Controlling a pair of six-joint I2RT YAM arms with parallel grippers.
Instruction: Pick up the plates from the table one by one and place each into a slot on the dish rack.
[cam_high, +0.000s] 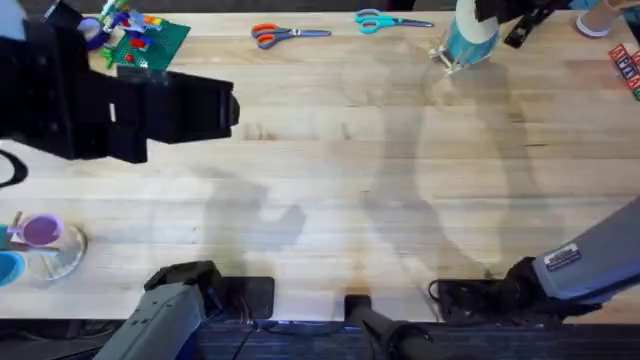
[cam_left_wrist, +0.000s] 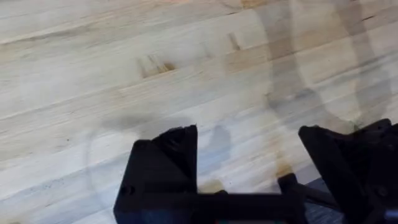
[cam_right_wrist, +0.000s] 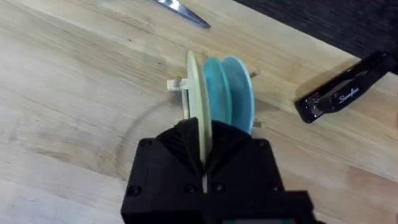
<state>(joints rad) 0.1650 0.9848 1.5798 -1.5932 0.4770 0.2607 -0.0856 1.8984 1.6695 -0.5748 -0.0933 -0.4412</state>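
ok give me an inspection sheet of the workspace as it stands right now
Surface: light wooden table, bare in the middle.
Job's things: dish rack holds two teal plates upright; cream plate on edge at the rack.
Clutter: two scissors, black stapler, green baseplate with toys, glass bowl.
Grippers: right gripper shut on the cream plate; left gripper open, above bare wood.
Cables: black ones along the front table edge.
Surroundings: dark surface beyond the table.

I can read one marking: white script on the black stapler lying on the tabletop, seemingly "Swingline"; nothing else is legible.
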